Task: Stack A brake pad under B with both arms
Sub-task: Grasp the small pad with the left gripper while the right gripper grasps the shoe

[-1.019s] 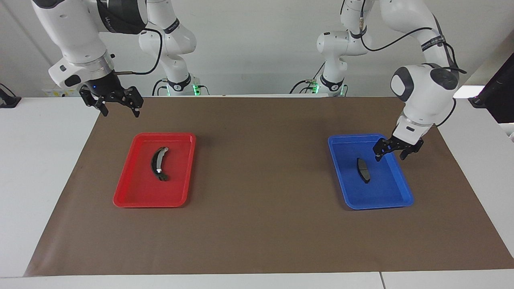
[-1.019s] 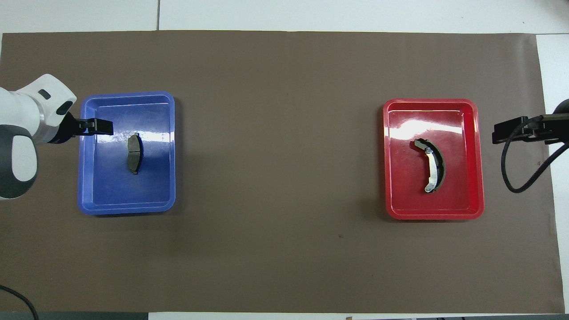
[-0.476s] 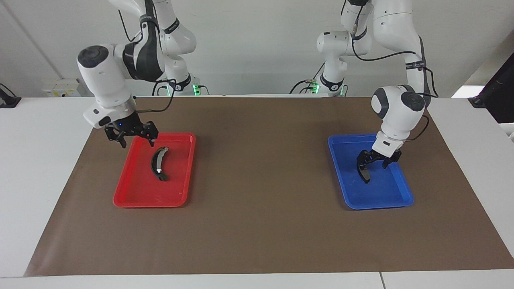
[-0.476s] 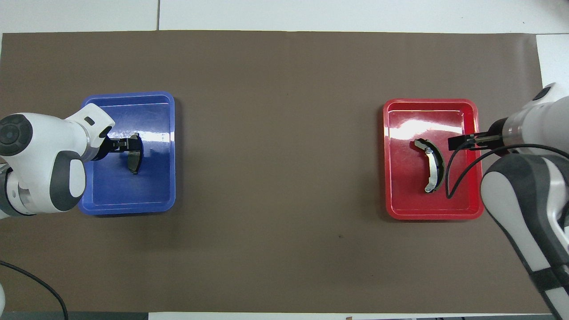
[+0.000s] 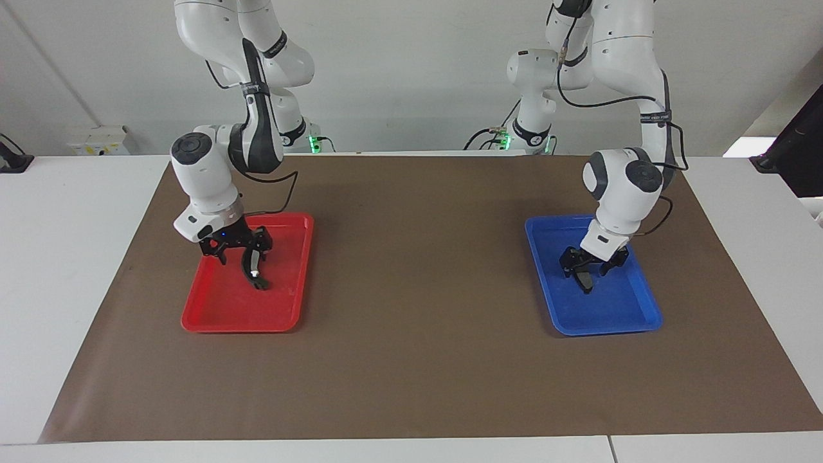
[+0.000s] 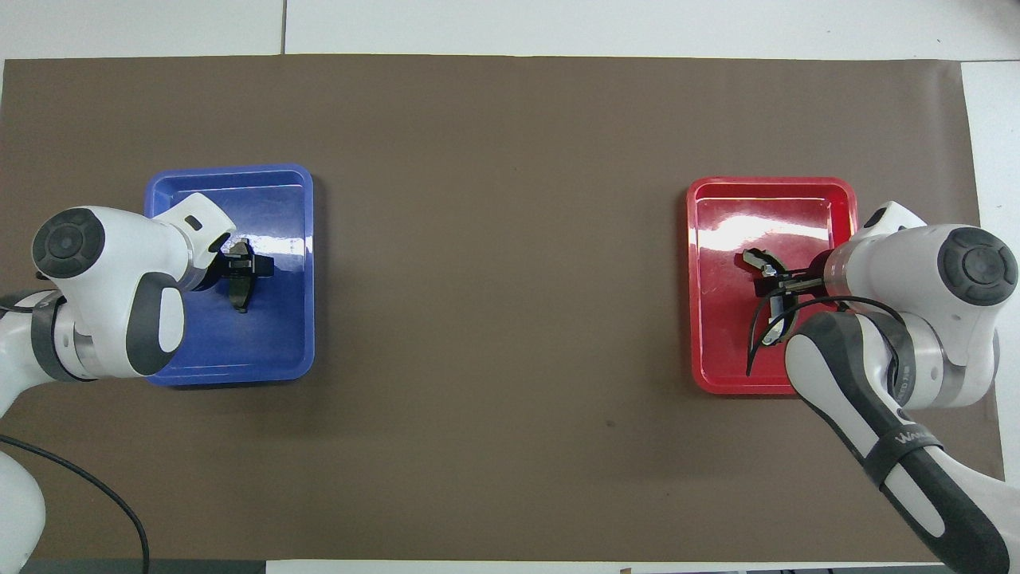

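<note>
The A brake pad [image 5: 584, 281], a short flat dark pad, lies in the blue tray [image 5: 611, 315] at the left arm's end. My left gripper [image 5: 585, 269] is down in that tray, open, with a finger on each side of the pad; the pad's end shows in the overhead view [image 6: 238, 297] under the gripper [image 6: 243, 267]. B [image 5: 258, 279], the curved shoe with a silver strip, lies in the red tray [image 5: 231, 308]. My right gripper [image 5: 241, 252] is low over its middle, open and straddling it; in the overhead view [image 6: 785, 281] it hides the middle of the shoe [image 6: 755, 258].
Both trays [image 6: 239, 351] [image 6: 765, 207] sit on a brown mat [image 5: 411, 308] that covers the white table. The mat between the trays is bare.
Both arms have come down from beside their trays into them. The left gripper now straddles the pad, the right gripper straddles the shoe. Neither part has moved.
</note>
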Robot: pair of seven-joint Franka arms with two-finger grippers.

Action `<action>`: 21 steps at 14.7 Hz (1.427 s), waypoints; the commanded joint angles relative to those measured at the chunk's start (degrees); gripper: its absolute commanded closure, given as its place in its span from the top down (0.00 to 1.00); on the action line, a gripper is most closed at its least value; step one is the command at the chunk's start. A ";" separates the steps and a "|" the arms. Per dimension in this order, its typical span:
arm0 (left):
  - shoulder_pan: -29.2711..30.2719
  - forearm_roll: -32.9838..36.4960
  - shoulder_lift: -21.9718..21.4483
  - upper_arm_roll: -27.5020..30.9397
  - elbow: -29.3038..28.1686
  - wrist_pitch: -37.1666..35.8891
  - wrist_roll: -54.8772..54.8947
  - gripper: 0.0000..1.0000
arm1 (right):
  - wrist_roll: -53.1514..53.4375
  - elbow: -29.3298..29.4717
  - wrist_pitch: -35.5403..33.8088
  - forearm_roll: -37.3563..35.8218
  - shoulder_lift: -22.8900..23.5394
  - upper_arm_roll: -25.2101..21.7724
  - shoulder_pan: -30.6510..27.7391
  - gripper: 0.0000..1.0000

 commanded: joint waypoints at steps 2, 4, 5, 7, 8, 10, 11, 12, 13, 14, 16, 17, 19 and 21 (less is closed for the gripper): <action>-0.61 0.89 -0.95 0.66 0.08 -3.70 -0.23 0.31 | -3.39 -2.31 3.21 1.14 1.55 0.32 -1.61 1.00; -0.70 0.89 -2.61 0.66 0.17 -6.00 -0.23 0.10 | -3.83 -1.87 2.68 1.14 1.65 0.32 -1.88 1.00; -0.70 0.89 -3.32 0.66 0.52 -6.61 -0.23 0.04 | -3.83 -2.05 2.68 1.14 1.56 0.32 -1.79 1.00; -0.70 0.89 -3.50 0.66 2.44 -8.19 -0.23 0.03 | -3.75 -2.14 2.68 1.14 1.56 0.32 -1.79 0.98; -0.79 0.89 -3.50 0.57 4.28 -9.68 -0.41 0.03 | -3.75 -2.14 2.68 1.14 1.56 0.32 -1.70 0.97; -2.88 0.89 -2.89 0.40 8.41 -13.02 -1.02 0.03 | -3.66 -2.31 2.68 1.14 1.56 0.32 -1.35 0.88; -4.90 0.80 -2.54 0.48 10.69 -14.95 -2.07 0.03 | -3.66 -2.40 2.59 1.14 1.47 0.32 -1.35 0.86; -6.92 0.80 -2.36 0.48 12.20 -16.01 -4.43 0.03 | -3.66 -2.40 2.51 1.22 1.47 0.41 -1.27 0.83; -9.12 0.80 -1.75 0.48 12.99 -16.02 -6.80 0.01 | -3.57 -2.40 2.50 1.22 1.47 0.41 -1.18 0.79; -11.75 0.80 -1.48 0.57 13.61 -15.59 -9.00 0.01 | -3.57 -2.40 2.42 1.31 1.47 0.41 -1.09 0.72; -15.53 0.80 -1.13 0.48 14.75 -14.45 -14.62 0.01 | -3.57 -2.40 2.24 1.31 1.30 0.41 -1.09 0.59; -17.38 0.63 -0.78 0.48 15.02 -13.22 -17.17 0.01 | -3.57 -2.31 1.63 1.31 1.30 0.49 -1.09 0.46; -20.73 0.02 0.36 0.31 15.64 -11.90 -19.30 0.01 | -3.39 -1.61 0.31 1.31 1.47 0.50 -1.09 0.13; -24.93 -4.70 2.55 -0.13 16.51 -10.85 -22.79 0.01 | -3.39 -0.30 -1.18 1.31 1.56 0.58 -1.00 0.00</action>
